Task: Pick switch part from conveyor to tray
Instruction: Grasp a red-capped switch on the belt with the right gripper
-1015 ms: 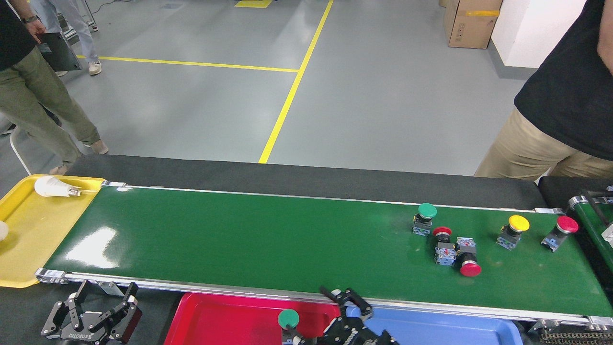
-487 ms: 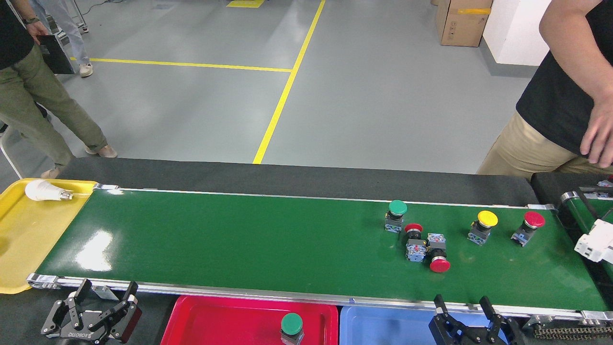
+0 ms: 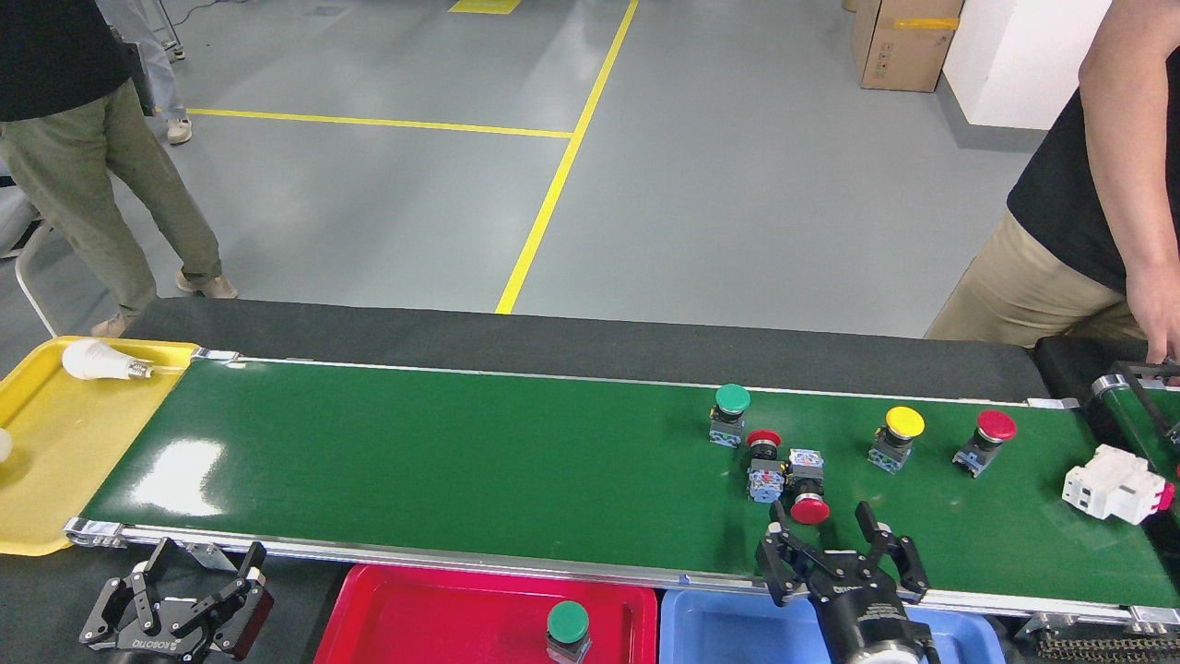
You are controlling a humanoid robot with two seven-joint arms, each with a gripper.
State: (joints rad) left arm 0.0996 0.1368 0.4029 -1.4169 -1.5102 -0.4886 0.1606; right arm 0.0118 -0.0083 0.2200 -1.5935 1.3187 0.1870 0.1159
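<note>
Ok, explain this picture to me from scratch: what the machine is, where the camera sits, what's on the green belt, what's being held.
The one current picture is taken from the robot's own head, looking forward and down.

The two black claws at the bottom are its hands. The right hand is open, reaching over the near edge of the conveyor. The left hand waits below the belt, open. Neither holds anything.

On the belt are push-button switch parts: a green-capped one, two red-capped ones lying together, a yellow-capped one and another red one. A white block lies at the far right.

Below are the red tray, already holding one green switch, and a blue tray. A yellow tray holds a light bulb.
</note>
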